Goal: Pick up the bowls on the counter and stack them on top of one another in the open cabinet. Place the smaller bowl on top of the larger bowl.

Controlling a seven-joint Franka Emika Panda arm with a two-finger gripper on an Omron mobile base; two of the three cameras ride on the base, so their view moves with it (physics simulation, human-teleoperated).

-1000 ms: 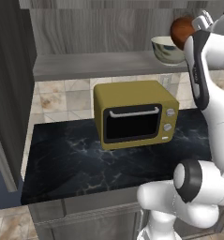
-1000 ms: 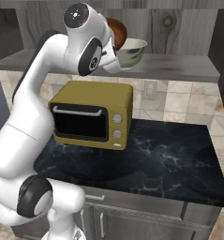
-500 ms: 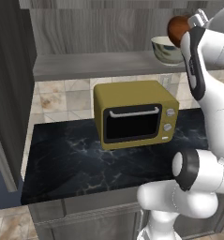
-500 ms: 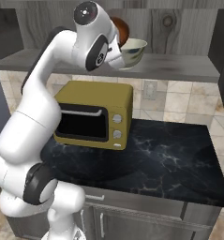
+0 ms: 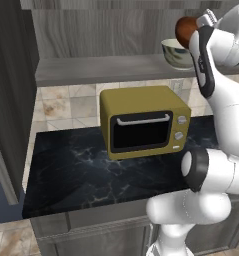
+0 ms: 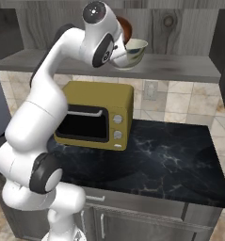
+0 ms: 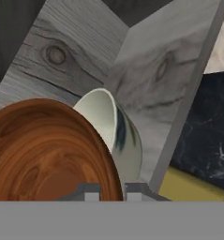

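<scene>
The end effector (image 7: 108,190) is nearly closed, pinching the rim of the smaller bowl (image 7: 48,150). Over the last second the arm has carried that bowl closer to the larger bowl (image 6: 132,52), which sits on the shelf of the open cabinet (image 6: 189,70), above the yellow microwave (image 6: 97,115). The brown bowl now hangs just above and beside it. Only 1 step seems left: lowering and releasing.

Rendered kitchen, black marble counter (image 5: 91,175), yellow microwave (image 5: 143,121), tiled backsplash (image 5: 66,105), grey wall cabinet (image 5: 101,67)
</scene>
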